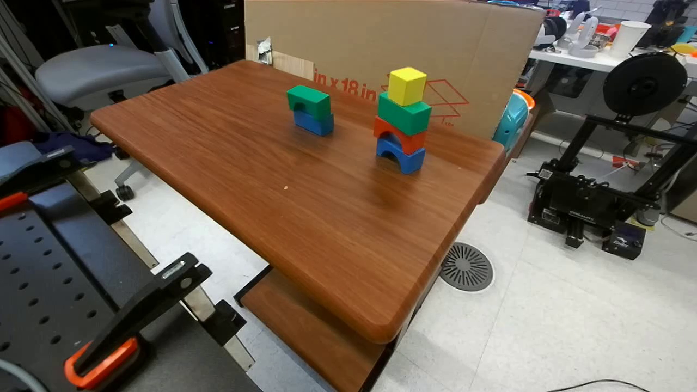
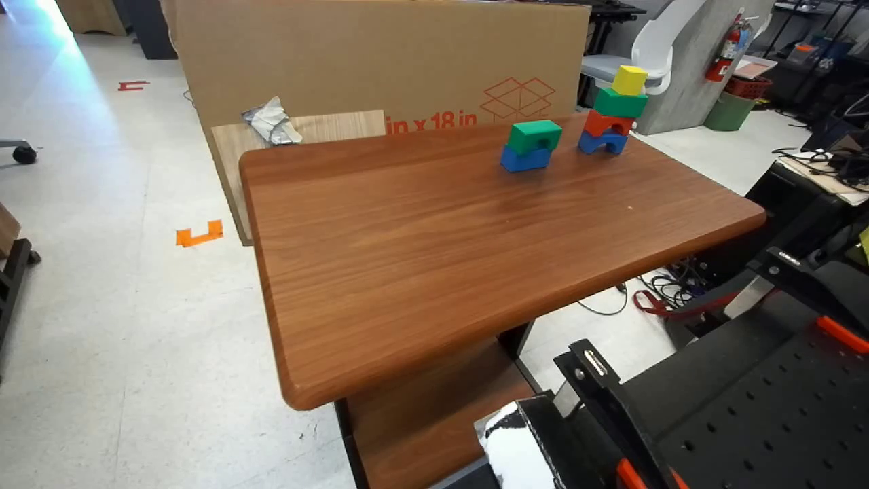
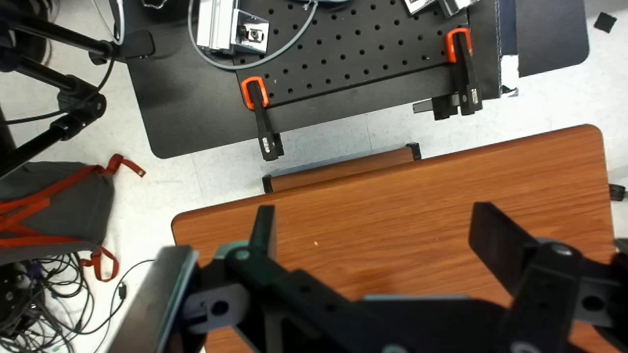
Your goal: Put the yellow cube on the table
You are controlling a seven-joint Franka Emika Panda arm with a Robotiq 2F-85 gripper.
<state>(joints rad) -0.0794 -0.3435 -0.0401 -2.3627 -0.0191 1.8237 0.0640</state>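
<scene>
On the tabletop (image 1: 245, 147), the cube (image 1: 407, 86) tops a green, red and blue stack (image 1: 401, 132); the tool (image 3: 375, 218) gapes, jaws apart.

We have a table (image 1: 294, 169) with a smooth reddish-brown wood-grain top, its corners and edges rounded. Taking the middle of that top as the hub of a clock, in an exterior view we see a blue block (image 1: 314, 123) sitting directly on the wood near twelve o'clock and a blue arch (image 1: 406, 160), opening downward, near three. They stand apart. A small pale speck (image 1: 285, 188) shows close to the middle, toward eight o'clock. In both exterior views a lower shelf (image 1: 316, 329) of similar colour appears at about six. In the wrist view, where the top is partly hidden, we find rounded corners toward two and nine.
</scene>
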